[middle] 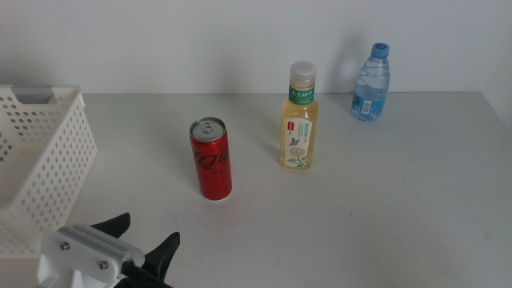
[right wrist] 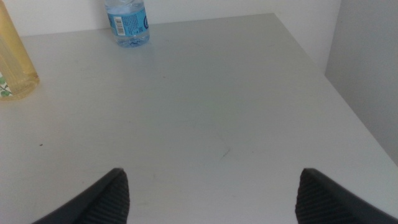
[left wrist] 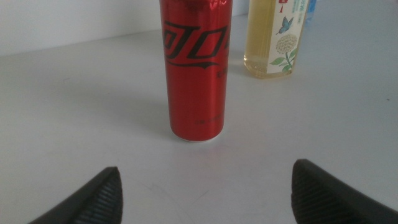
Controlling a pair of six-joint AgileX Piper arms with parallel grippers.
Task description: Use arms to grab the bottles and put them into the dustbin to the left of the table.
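Three bottles stand upright on the table (middle: 384, 208): a slim red soda can (middle: 211, 159) left of centre, a yellow tea bottle (middle: 298, 118) with a pale cap in the middle, and a small clear water bottle (middle: 372, 83) with a blue cap at the back right. My left gripper (middle: 148, 234) is open near the front left edge, pointing at the red can (left wrist: 196, 68), which stands a short way ahead between the jaw lines. My right gripper (right wrist: 211, 186) is open, out of the middle view, facing bare tabletop with the water bottle (right wrist: 127, 22) far ahead.
The white perforated dustbin (middle: 36, 156) stands at the table's left side, close beside my left gripper. The table's right edge (right wrist: 348, 106) drops off near the right gripper. A white wall runs behind the bottles.
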